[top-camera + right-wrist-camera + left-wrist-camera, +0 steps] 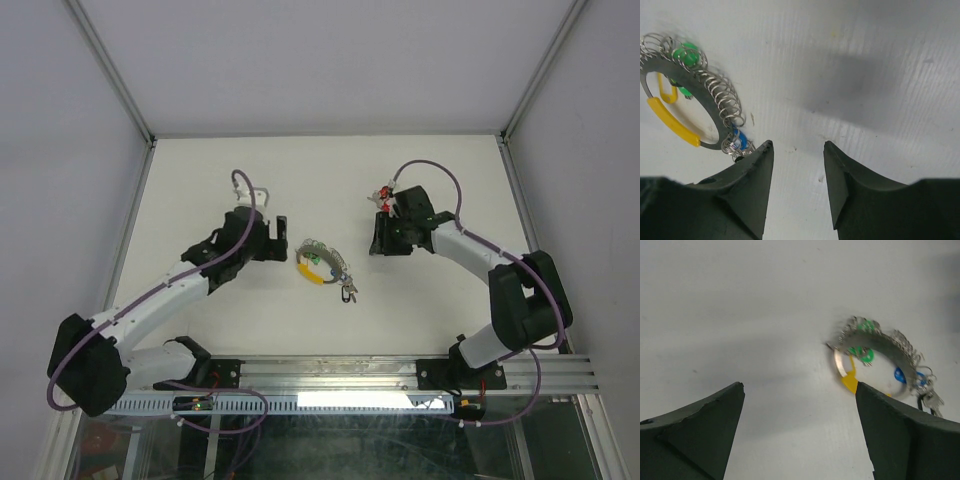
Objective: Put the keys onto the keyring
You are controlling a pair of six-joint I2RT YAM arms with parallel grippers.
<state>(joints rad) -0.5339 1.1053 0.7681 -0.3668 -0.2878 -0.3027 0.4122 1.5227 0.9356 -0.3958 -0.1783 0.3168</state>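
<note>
**Keyring** (322, 267): lies flat on the white surface (200, 180) at the centre of the overhead frame, between the two arms and touching neither. Its yellow arc (671, 124) sits at the left of the right wrist view. A flat grey band makes up the rest of the loop, with the silvery coil along its outer side.

**Keys** (348, 291): a small metal cluster rests at the ring's lower right edge in the overhead frame. Green tags (864, 353) and a blue tag (899, 375) show at the coil. Whether each is threaded on or merely lies against it cannot be told. Red tags show just behind the right pincer.

**Left pincer** (799, 387): jaws spread wide with nothing between them, just left of the ring in the overhead frame.

**Right pincer** (798, 145): jaws parted by a moderate gap, nothing held, to the ring's right and apart from it.

**Assessment:** the step in hand appears to be an approach to the ring.

**Recommended:**
- One pincer should pin the ring by the yellow arc, which likely gives a firmer hold than the springy coil.
- The other should take a key by its tag rather than by the thin metal.
- The descent should be square, since the light ring may skate on the smooth surface if one finger strikes first.
</note>
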